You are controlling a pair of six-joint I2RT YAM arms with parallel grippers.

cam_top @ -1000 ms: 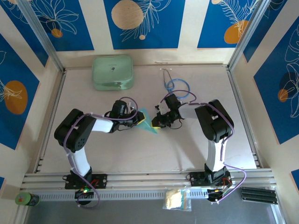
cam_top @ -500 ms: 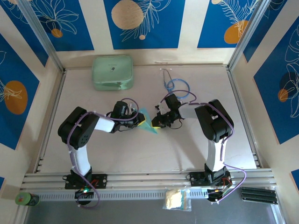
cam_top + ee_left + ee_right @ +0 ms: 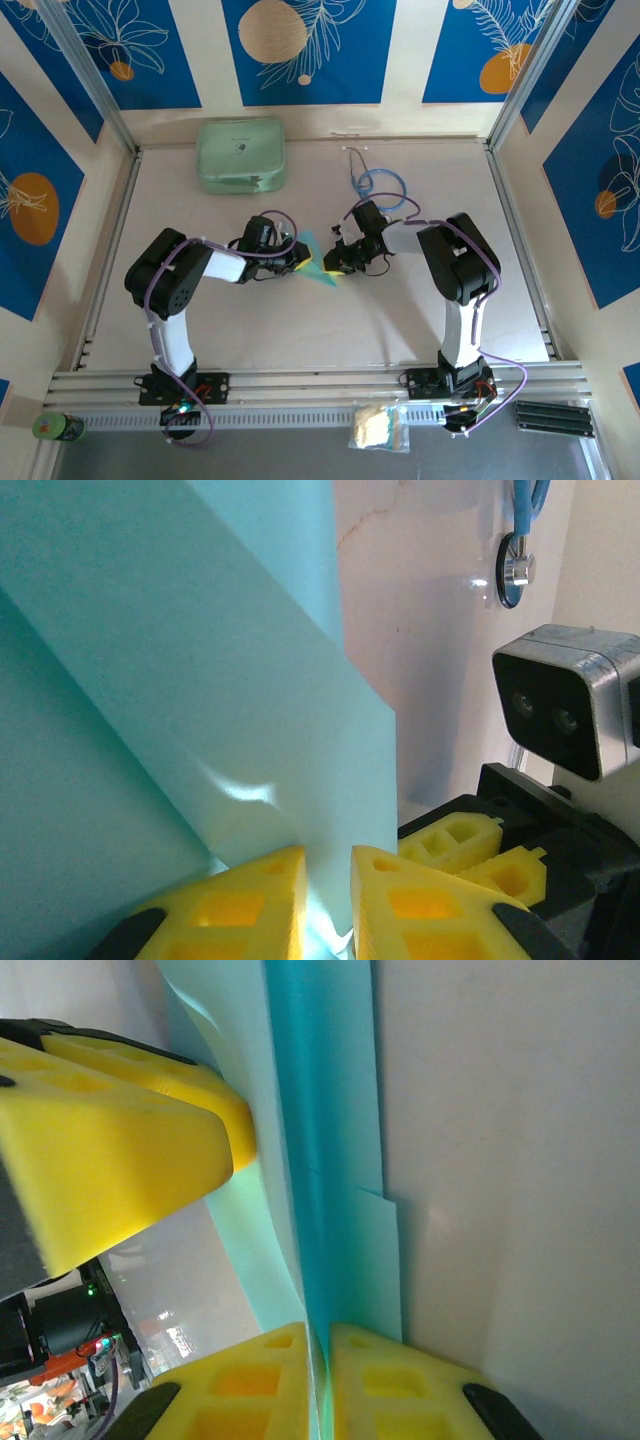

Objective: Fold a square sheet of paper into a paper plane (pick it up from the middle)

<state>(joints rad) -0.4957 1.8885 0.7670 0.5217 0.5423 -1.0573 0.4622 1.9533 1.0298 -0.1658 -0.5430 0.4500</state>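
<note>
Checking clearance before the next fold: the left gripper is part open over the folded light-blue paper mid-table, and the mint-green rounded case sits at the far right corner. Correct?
Not quite. The top external view shows the mint-green rounded case at the far left corner, not the right. The left gripper is part open over the folded light-blue paper mid-table.

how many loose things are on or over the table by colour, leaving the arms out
light-blue folded paper: 1
mint-green case: 1
blue-tubed stethoscope: 1
total: 3
</note>
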